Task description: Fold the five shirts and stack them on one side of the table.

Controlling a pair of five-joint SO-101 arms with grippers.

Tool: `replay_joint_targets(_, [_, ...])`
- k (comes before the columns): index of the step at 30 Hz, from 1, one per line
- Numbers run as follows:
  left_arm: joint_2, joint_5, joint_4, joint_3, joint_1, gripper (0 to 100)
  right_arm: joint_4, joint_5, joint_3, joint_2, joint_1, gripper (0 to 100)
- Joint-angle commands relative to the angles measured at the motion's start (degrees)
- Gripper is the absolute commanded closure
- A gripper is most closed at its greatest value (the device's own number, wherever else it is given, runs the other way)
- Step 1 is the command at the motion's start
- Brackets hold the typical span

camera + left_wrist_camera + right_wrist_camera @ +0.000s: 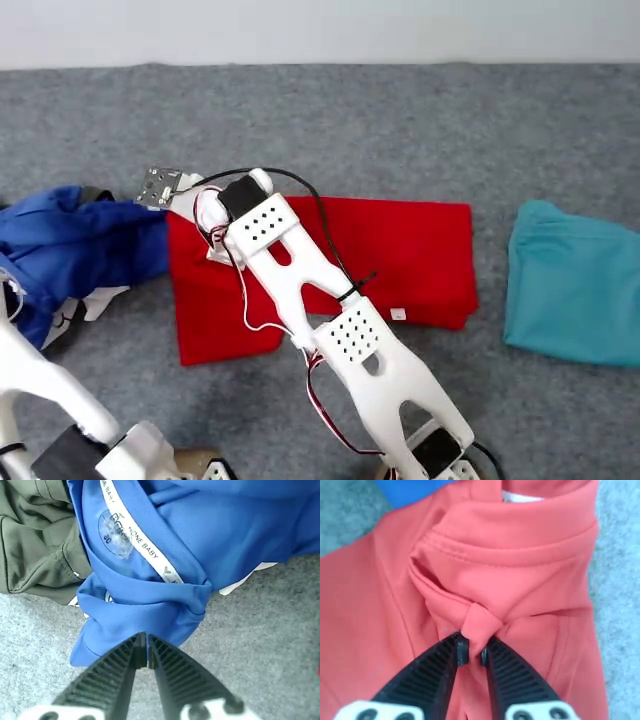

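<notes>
A red shirt lies spread in the middle of the grey table. My right gripper is shut on a pinched fold of the red shirt near its collar; in the high view this gripper sits at the shirt's upper left corner. A crumpled blue shirt lies at the left. My left gripper is shut, with nothing visibly held, just over the near edge of the blue shirt. A folded teal shirt rests at the right edge.
An olive garment lies beside and partly under the blue shirt. A white garment peeks out from beneath it. The left arm stands at the front left corner. Bare grey table stretches along the back.
</notes>
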Motion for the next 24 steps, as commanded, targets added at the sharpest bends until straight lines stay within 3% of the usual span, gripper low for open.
replay_joint_targets(1, [-2.2, 0.35, -1.32, -0.4, 0.26, 99, 3.12, 0.62, -4.4, -6.9, -0.57, 95.3])
replay_joint_targets(16, [-2.2, 0.35, -1.32, -0.4, 0.26, 99, 2.24, 0.53, -4.75, -12.88, -9.27, 95.0])
replay_joint_targets(24, [-2.55, 0.35, -1.32, -0.4, 0.26, 99, -0.57, 0.18, -4.84, -7.69, -6.02, 91.3])
